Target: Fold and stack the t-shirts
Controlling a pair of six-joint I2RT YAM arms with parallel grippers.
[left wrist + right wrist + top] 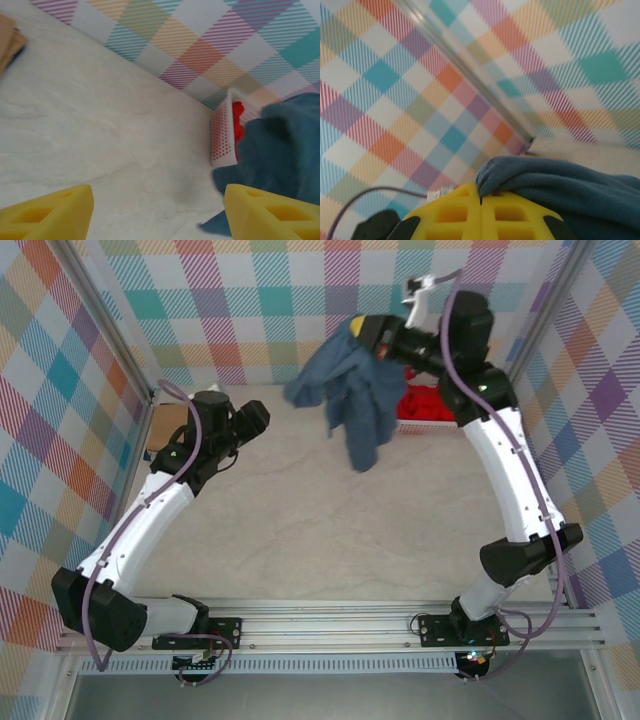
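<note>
step: slate blue t-shirt (352,400) hangs bunched, upper centre | right gripper (481,199) clamped on its edge | left gripper (160,212) fingers apart, empty | tip: lower onto table (300,530) centre, left takes loose hem, spread flat

Pale marbled tabletop (330,520), pastel plaid walls (70,350), metal corner posts (105,325), even light

The middle and lower part of the table (330,530) in the top view lies bare, open for a pincer to pass. At upper centre the slate blue t-shirt (355,400) hangs from the right pincer (362,332), draped in front of the white basket (223,134) by the right wall. The tan t-shirt (168,425) lies at the left edge, beside the left arm (150,510). Plaid walls (60,360) close left, right and top.
</note>
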